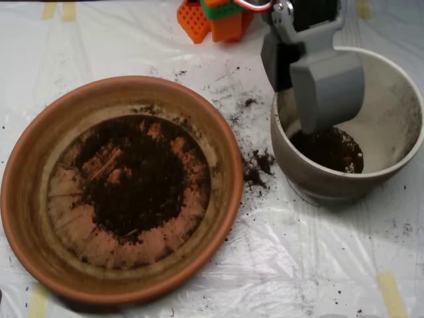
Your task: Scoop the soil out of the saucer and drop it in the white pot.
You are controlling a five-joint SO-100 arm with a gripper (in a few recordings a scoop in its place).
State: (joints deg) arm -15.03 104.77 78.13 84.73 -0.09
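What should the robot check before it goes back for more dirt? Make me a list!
1. Tool is over the white pot, not over the sheet: ok.
2. Soil has landed in the pot, a dark pile on its floor: ok.
3. Tool is emptied out: cannot tell, its inside is hidden.
4. Saucer has more soil to scoop, a thick patch in the middle: ok.
5. Plastic sheet is clean: not ok, spilled crumbs lie between saucer and pot.
6. Pot stands upright beside the saucer: ok.
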